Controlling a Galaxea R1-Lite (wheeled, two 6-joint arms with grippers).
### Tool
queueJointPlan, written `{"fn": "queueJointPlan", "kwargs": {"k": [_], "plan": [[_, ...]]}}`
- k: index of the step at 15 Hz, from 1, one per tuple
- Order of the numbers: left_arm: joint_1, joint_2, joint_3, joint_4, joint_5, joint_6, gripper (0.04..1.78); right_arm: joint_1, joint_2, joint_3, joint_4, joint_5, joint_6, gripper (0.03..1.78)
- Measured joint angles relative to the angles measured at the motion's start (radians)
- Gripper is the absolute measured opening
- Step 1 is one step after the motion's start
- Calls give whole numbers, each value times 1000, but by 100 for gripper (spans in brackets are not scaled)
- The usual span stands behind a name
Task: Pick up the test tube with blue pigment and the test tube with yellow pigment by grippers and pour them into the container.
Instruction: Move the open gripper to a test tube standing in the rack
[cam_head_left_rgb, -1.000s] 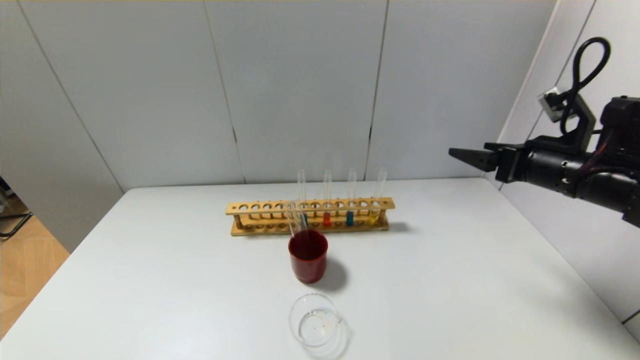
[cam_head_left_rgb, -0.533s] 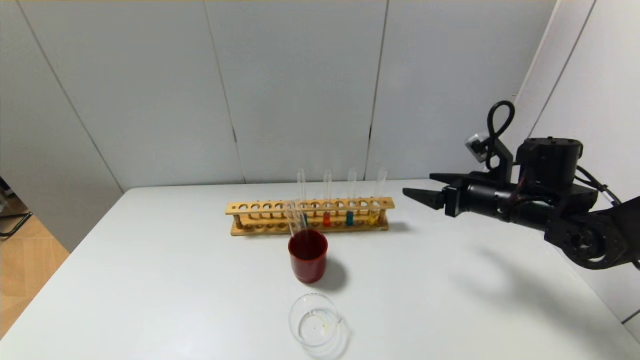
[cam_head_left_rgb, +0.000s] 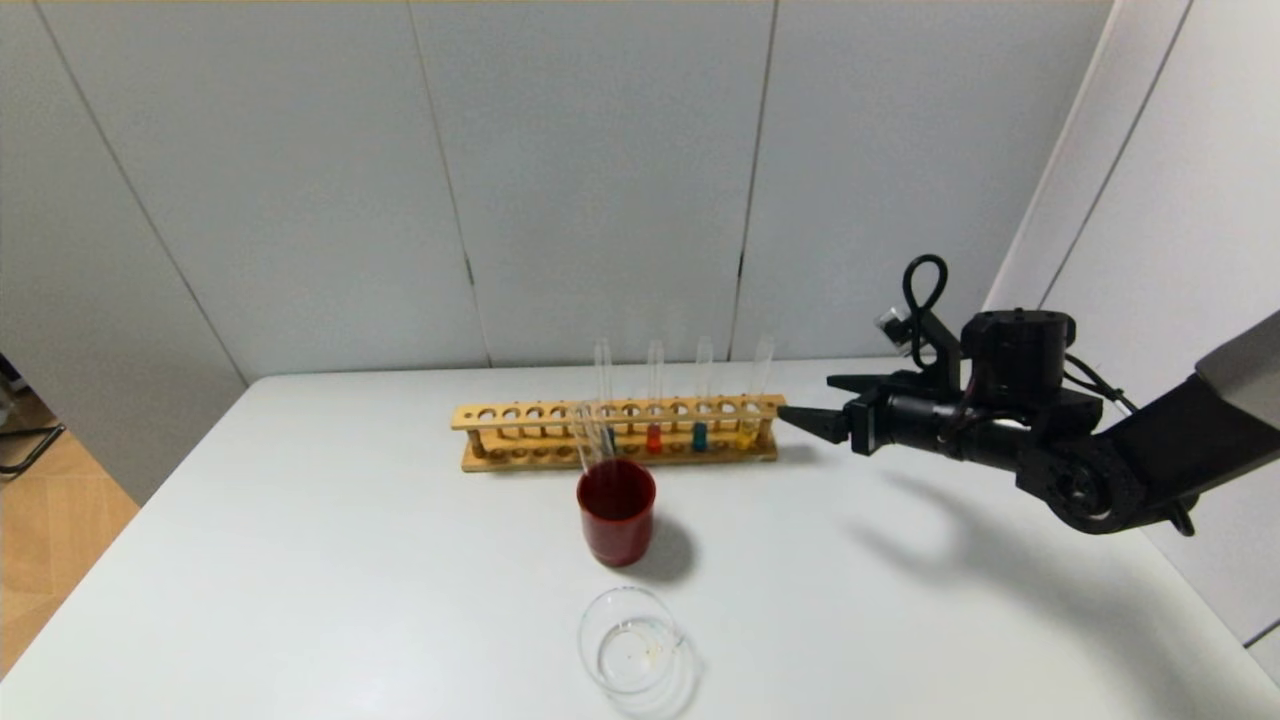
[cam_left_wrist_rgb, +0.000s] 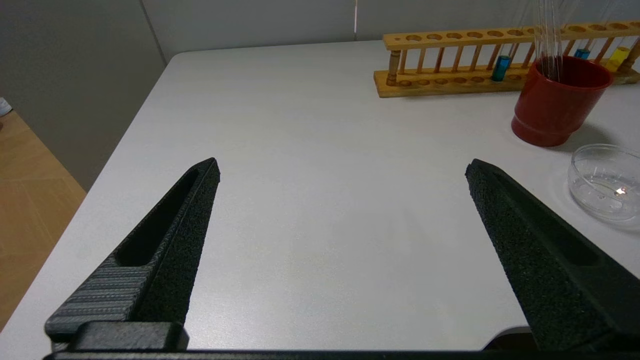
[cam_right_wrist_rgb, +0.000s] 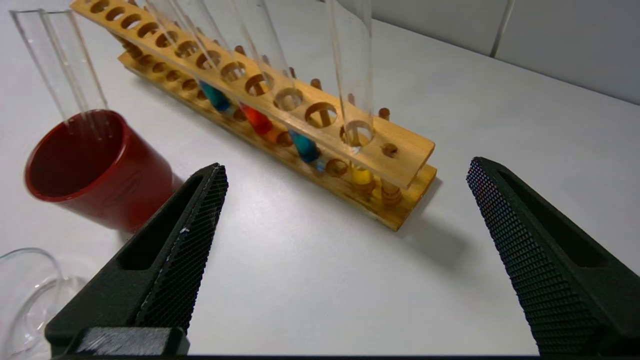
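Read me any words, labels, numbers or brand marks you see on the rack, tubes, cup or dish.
None can be read.
Red cup: a faint embossed mark on its side, too blurred to read.
Rack, tubes, glass dish: no text, labels or graduations visible.
Right tool and left tool: no markings visible.

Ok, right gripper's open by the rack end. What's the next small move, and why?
Probably ease the right gripper forward and up a little, so its open fingers straddle the test tube with yellow pigment above the wooden rack. That tube stands in the end hole nearest the gripper, which is off the rack's end and holds nothing. The left gripper waits open over the table.
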Motion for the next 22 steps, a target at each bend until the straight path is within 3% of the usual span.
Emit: {"fn": "queueJointPlan", "kwargs": {"k": [7, 16, 20, 22], "plan": [[0, 0, 0, 0, 0, 0, 174, 41, 138, -177, 11, 0, -3, 175], [0, 0, 0, 0, 0, 0, 174, 44, 253, -367, 72, -6, -3, 175], [0, 0, 0, 0, 0, 0, 174, 59, 273, -399, 86, -6, -6, 173], [0, 0, 0, 0, 0, 0, 174, 70, 276, -400, 85, -11, -6, 163]]}}
